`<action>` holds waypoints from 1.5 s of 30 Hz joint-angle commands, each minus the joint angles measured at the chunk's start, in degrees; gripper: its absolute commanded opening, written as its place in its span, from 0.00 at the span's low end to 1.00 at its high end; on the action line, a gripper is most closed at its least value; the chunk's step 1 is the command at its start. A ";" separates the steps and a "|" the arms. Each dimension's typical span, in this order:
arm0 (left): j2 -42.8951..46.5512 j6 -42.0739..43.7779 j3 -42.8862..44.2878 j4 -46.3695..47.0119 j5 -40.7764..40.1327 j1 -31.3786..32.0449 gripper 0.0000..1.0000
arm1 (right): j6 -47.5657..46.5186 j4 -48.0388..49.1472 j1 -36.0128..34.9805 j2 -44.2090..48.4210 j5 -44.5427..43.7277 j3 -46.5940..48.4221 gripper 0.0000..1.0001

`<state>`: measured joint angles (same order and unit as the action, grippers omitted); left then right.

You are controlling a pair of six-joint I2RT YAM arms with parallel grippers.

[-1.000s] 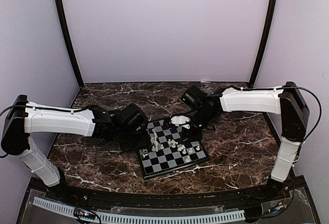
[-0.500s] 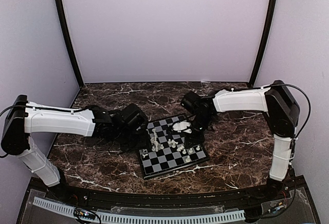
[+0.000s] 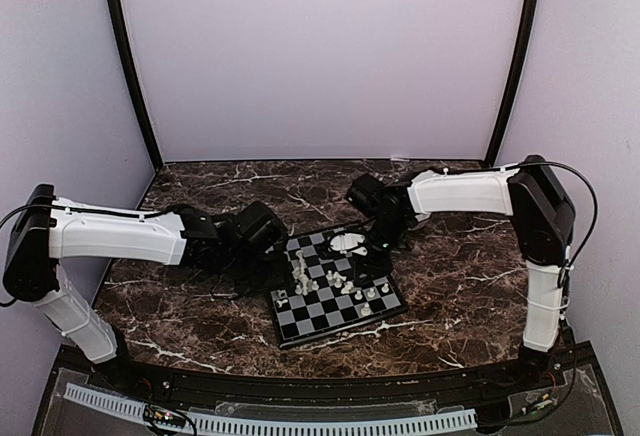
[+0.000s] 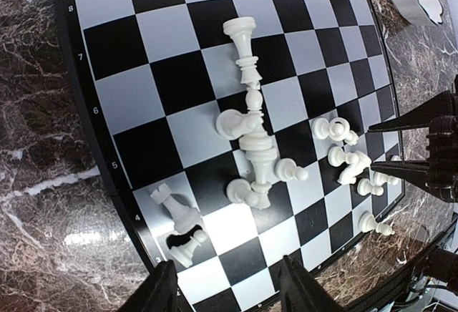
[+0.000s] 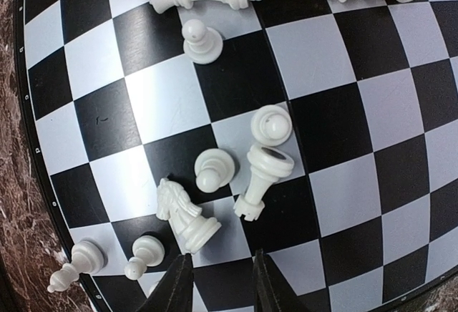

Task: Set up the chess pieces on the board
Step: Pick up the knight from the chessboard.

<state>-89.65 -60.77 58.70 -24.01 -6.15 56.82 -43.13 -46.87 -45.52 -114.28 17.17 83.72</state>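
Chess pieces (image 4: 252, 144) toppled on the board (image 4: 129, 61)
Your left claw (image 4: 227, 269) stands wide, right claw (image 5: 222, 260) narrow (both empty); the tallest lie end to end, parallel to the numbered edge.

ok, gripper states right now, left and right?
Left gripper: open, holding nothing.
Right gripper: open with a narrower gap, holding nothing.

Top view: you look down from high behind both arm bases, far off.
Left wrist view: close, steeply down on the board (image 4: 125, 44) ahead of the left gripper (image 4: 227, 273).
Right wrist view: closer still, down ahead of the right gripper (image 5: 220, 262).
Shared: you see the same fallen chess pieces (image 5: 207, 169) beyond both jaws.
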 commanded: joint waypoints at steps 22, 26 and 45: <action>-1.26 1.55 0.85 0.22 1.38 -1.36 0.51 | -6.94 -3.68 -2.06 -2.13 2.40 4.07 0.29; -1.41 1.68 0.94 0.04 1.42 -1.36 0.51 | -6.46 -2.82 -2.61 -2.72 1.39 4.29 0.30; -0.81 3.16 2.39 -2.04 0.74 -1.36 0.51 | -5.27 -1.32 -3.63 -4.77 -2.67 3.65 0.28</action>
<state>-90.87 -58.65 59.72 -24.16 -5.08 55.77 -49.08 -48.95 -48.73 -118.02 16.21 87.83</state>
